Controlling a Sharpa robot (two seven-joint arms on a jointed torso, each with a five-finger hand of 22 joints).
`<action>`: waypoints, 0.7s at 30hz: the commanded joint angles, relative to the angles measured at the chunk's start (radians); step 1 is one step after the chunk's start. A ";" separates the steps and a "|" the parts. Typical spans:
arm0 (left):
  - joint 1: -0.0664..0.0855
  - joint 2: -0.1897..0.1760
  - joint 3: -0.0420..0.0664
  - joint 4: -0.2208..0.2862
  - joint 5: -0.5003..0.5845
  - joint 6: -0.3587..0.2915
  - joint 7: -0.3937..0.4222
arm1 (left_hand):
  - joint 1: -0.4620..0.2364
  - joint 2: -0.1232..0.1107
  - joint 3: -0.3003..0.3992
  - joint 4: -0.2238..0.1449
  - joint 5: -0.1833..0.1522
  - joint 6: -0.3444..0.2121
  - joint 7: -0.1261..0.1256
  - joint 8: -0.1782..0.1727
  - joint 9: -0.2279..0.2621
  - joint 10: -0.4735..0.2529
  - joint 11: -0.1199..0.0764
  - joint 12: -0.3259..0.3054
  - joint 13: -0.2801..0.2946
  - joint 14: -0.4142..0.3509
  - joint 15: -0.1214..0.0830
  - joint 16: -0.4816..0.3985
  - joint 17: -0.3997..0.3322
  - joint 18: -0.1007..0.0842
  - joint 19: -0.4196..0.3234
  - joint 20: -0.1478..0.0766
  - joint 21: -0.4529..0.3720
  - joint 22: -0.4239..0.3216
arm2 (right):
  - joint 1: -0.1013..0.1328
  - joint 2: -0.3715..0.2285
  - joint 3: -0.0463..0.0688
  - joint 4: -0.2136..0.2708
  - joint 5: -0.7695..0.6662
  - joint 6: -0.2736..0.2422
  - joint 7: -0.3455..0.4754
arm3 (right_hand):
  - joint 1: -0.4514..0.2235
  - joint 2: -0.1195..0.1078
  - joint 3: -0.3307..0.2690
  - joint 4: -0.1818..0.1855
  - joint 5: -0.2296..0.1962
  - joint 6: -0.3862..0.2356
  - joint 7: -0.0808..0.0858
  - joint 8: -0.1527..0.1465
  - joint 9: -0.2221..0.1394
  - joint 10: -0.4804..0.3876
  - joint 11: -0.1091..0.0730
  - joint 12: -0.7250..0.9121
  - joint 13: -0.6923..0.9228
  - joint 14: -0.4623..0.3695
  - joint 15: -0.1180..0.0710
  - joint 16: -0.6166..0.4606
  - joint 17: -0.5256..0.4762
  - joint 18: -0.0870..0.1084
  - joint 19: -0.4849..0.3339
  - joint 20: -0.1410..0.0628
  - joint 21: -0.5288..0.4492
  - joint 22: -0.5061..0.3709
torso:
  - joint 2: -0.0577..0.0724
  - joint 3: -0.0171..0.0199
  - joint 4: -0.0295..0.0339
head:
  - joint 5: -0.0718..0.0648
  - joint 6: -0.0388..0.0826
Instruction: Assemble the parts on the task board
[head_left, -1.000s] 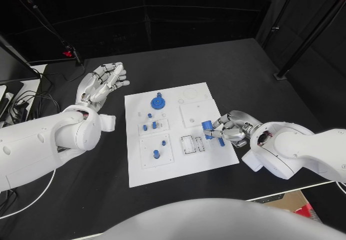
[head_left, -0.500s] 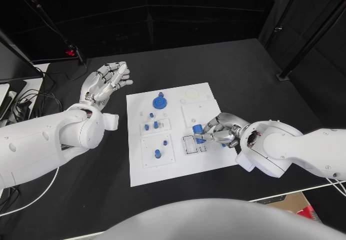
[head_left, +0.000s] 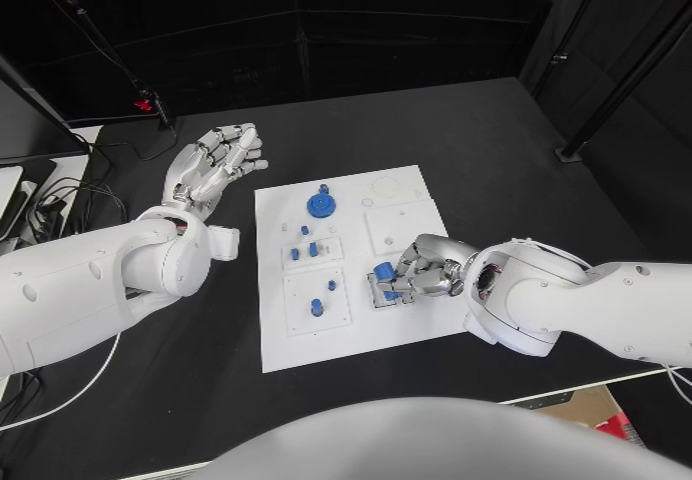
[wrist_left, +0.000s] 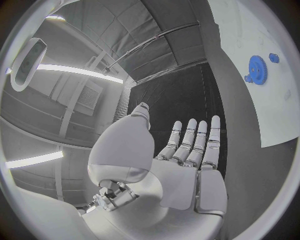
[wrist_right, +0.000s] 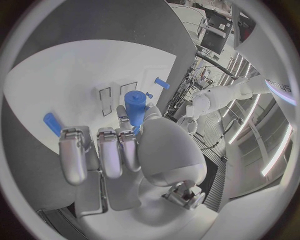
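Fingers of my right hand are pinching a blue part over the white task board. My left hand is hanging over the black tabletop, fingers apart, holding nothing.

No text, label, brand, number or sign can be read anywhere.

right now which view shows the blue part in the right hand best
The right wrist view: the blue part, a short cylinder, stands clear above the right hand holding it. The head view shows only a bit of it beside the hand over the board. The left wrist view shows other parts, not this one.
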 joint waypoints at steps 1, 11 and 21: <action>0.001 0.000 0.001 0.001 0.000 0.011 0.074 | -0.003 0.010 -0.004 0.000 0.007 -0.007 0.156 0.007 -0.001 -0.008 -0.002 0.006 -0.001 -0.007 -0.002 0.006 -0.002 -0.018 0.004 0.001 0.002 -0.001 | 0.001 0.005 0.000 -0.002 -0.074 0.042 -0.041 | -0.009 0.002 -0.006 0.002 -0.007 0.049 -0.044 -0.005 0.001 0.104 -0.005 0.002 0.262 0.106 -0.004 0.002 0.263 -0.007 0.104 -0.004 0.003 0.263 | 0.000 0.0000 0.0005 | 0.001 0.000; 0.000 -0.002 0.001 0.002 0.000 0.012 0.074 | -0.003 0.010 -0.004 0.000 0.007 -0.007 0.156 0.007 -0.001 -0.008 -0.002 0.006 -0.001 -0.007 -0.002 0.006 -0.002 -0.018 0.004 0.001 0.002 -0.001 | 0.001 0.026 0.000 -0.011 -0.102 0.085 -0.069 | -0.012 0.004 -0.008 0.002 -0.006 0.052 -0.044 -0.007 0.001 0.104 -0.005 0.002 0.262 0.106 -0.005 0.002 0.263 -0.007 0.104 -0.005 0.003 0.263 | 0.001 0.0005 0.0005 | 0.003 0.000; -0.001 -0.005 0.001 0.003 0.000 0.013 0.073 | -0.003 0.011 -0.004 0.000 0.007 -0.007 0.156 0.007 -0.002 -0.008 -0.002 0.007 -0.002 -0.007 -0.002 0.007 -0.003 -0.018 0.003 0.001 0.002 -0.002 | 0.001 0.038 0.000 -0.014 -0.121 0.098 -0.074 | -0.031 0.003 -0.024 0.002 -0.013 0.054 -0.043 -0.021 0.001 0.104 -0.005 0.002 0.262 0.106 -0.007 0.002 0.263 -0.007 0.104 -0.006 0.003 0.263 | 0.000 -0.0010 -0.0010 | 0.002 0.000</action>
